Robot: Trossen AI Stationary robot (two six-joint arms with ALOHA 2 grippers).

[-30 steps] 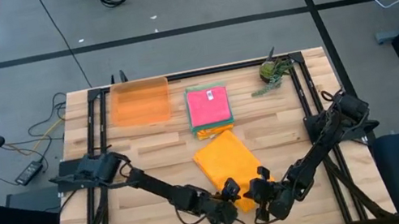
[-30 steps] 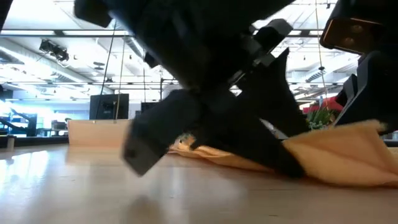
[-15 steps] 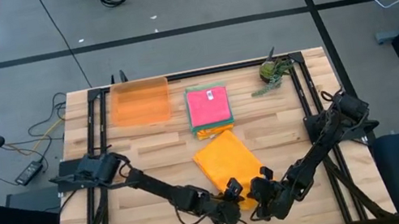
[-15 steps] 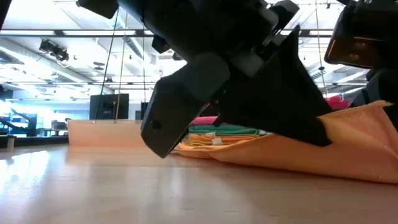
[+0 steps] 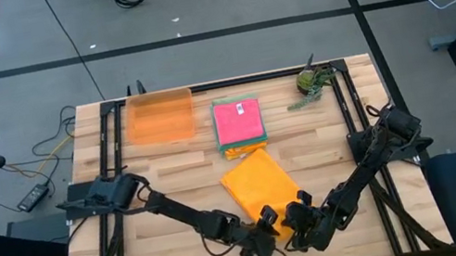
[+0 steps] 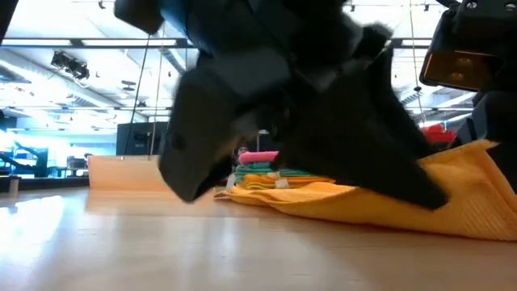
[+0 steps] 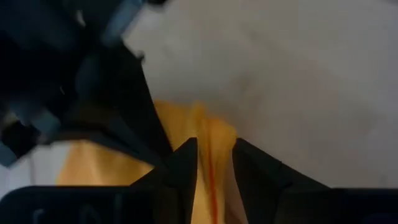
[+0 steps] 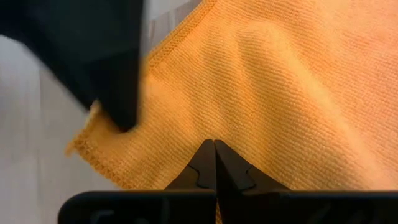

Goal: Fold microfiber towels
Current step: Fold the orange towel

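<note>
On the near edge of the light wooden table (image 5: 165, 196), you have both tools down at the soft orange-yellow cloth (image 5: 261, 183). That cloth lies flat in the middle of the table, turned a little, with its near end by the two tools.

Your left tool (image 5: 264, 222) comes in from the left. Its two dark fingers (image 7: 186, 163) have a fold of the orange-yellow cloth standing between them, but it is still part open around the cloth's near corner. Your right tool (image 5: 299, 212) comes in from the right, just beside the left one. Its tips (image 8: 214, 160) are pressed together, and the cloth's woven face sits right at them, so it is clamped on the cloth edge. From the low camera you can see the cloth's near end lifted off the table under the dark arms.

Behind that cloth, farther back on the table, sits a neat stack of folded cloths (image 5: 239, 124). A bright pink one is on top, with a small white tag, and green and yellow edges peek out below it. Left of the stack rests a see-through orange plastic tray (image 5: 160, 117). At the back right corner sits a small green plant (image 5: 311, 82).
</note>
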